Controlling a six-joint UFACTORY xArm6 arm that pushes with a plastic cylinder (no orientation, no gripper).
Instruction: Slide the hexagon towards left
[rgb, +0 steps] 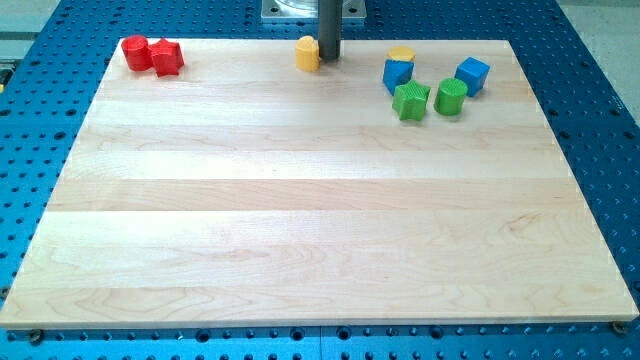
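A yellow heart block (307, 52) sits near the view's top edge of the wooden board (320, 200), slightly left of centre. My tip (329, 57) is the lower end of a dark rod and stands right against the heart's right side. Whether it touches the block I cannot tell.
Two red blocks (136, 53) (167, 57) sit together at the view's top left corner. At the top right are a blue block (399, 67) with a yellow hexagon behind it, a blue cube (473, 74), a green star-like block (411, 100) and a green cylinder (450, 97). A blue perforated table surrounds the board.
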